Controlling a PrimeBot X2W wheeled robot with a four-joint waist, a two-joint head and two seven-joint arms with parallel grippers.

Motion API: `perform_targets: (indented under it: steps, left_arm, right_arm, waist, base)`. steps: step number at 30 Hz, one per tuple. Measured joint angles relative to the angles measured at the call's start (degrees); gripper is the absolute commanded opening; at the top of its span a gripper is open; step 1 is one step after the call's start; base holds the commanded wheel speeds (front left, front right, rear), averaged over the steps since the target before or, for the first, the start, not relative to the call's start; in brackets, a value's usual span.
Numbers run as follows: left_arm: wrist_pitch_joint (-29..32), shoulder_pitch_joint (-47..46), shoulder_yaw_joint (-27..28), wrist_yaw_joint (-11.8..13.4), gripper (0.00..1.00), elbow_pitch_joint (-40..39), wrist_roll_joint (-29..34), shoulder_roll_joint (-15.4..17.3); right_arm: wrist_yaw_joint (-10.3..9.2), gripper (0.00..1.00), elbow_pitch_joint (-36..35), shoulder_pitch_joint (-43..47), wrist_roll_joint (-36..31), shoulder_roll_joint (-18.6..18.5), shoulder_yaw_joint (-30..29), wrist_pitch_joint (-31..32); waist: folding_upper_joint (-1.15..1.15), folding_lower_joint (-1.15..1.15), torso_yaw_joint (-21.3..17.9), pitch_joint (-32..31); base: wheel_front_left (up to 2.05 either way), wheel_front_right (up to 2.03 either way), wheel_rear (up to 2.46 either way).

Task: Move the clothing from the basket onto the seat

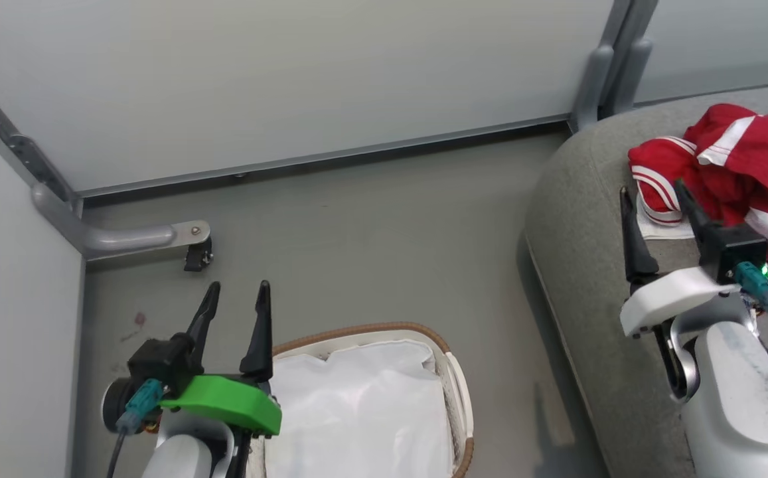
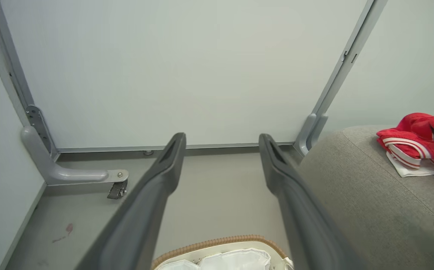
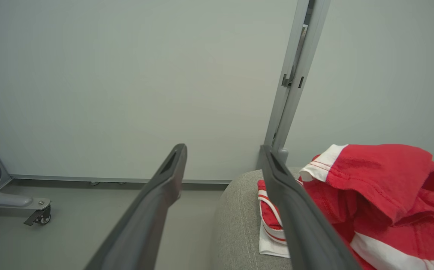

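Observation:
The red clothing [image 1: 742,166] with white stripes lies in a heap on the light-grey seat [image 1: 583,219] at the right; it also shows as clothing [image 3: 382,195] and clothing [image 2: 423,142]. My right gripper [image 1: 652,192] hovers over the seat's left end, open, its right finger just in front of the heap and nothing between the fingers. The white basket [image 1: 453,372] with a brown woven rim stands on the floor at bottom centre, showing a white liner sheet [image 1: 357,405]. My left gripper [image 1: 237,292] stands open at the basket's left side, holding nothing.
Pale partition panels close off the back and left. A grey metal foot with a small caster [image 1: 194,252] juts onto the floor at the left. A grey upright post [image 1: 606,73] stands behind the seat's corner. Grey floor [image 1: 384,232] lies between basket and wall.

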Motion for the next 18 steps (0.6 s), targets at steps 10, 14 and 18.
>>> perform_targets:
  steps: [10,14,18]
  left_arm:
    - [0.0,6.7,6.57,0.4,1.0,-2.37,1.96,-0.1]
    - [0.0,8.27,7.13,0.41,1.0,-3.0,1.68,-0.11]
    - [0.0,9.33,7.22,0.73,1.0,-3.35,1.25,-0.12]
  right_arm:
    - [0.0,1.0,-3.44,8.15,1.8,2.55,1.23,0.0]
    - [0.0,1.0,-4.83,10.98,5.11,2.63,2.63,0.01]
    - [0.0,1.0,-5.67,13.45,7.23,2.64,3.86,0.0]
  waist:
    - [0.0,0.0,4.35,-3.51]
    - [0.0,0.0,4.81,-3.98]
    - [0.0,0.0,4.59,-4.16]
  base:
    - [0.0,0.0,0.0]
    - [0.0,0.0,0.0]
    - [0.0,0.0,0.0]
